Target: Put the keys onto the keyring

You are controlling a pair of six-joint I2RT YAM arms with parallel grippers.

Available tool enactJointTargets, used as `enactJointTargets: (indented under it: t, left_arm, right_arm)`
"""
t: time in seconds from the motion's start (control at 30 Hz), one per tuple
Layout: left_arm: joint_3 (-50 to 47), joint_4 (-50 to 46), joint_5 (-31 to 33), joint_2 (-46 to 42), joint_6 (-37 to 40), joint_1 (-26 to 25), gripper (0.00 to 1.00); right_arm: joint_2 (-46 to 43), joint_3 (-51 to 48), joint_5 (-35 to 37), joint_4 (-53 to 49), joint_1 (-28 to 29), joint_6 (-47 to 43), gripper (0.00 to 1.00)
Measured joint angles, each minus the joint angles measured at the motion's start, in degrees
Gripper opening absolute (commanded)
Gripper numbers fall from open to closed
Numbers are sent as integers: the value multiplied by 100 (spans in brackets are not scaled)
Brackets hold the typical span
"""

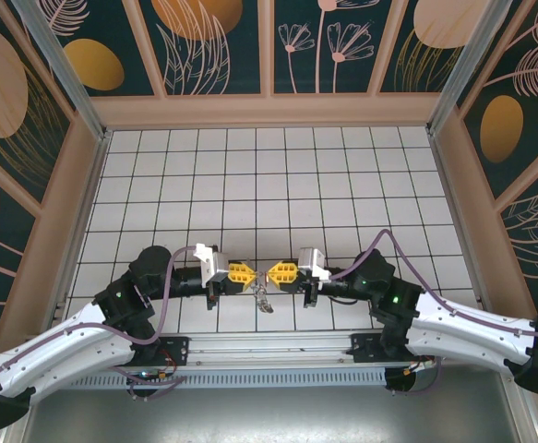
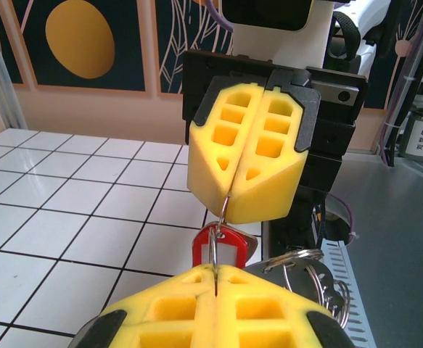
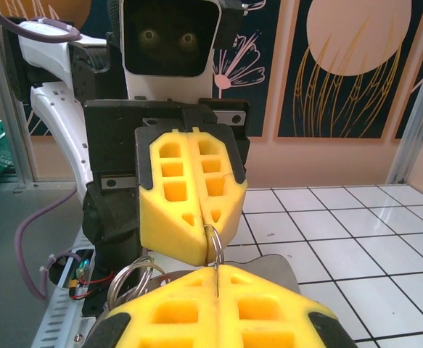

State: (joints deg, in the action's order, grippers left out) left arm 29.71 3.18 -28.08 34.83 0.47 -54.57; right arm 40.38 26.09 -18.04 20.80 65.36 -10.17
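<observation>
Since left gripper (image 1: 248,273) and right gripper (image 1: 274,272) are both clamped shut tip-to-tip on the keyring (image 1: 263,301) wire, red key (image 2: 231,238) hanging between them, keep wire taut; feed key along slowly; no twisting or regrip.

The left tool (image 2: 216,274) hides the lower end of the red key (image 2: 199,252) and much of the keyring (image 2: 340,299).

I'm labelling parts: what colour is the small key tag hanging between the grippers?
The key tag is red; the left wrist view shows it best.
</observation>
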Motion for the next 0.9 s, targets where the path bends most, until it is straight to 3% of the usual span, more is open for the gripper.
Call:
enactJointTargets:
  t: [0.9]
  left_arm:
    - [0, -4, -2, -31, 0, 0, 0]
  right_arm:
    - [66, 4, -50, -9, 0, 68, 0]
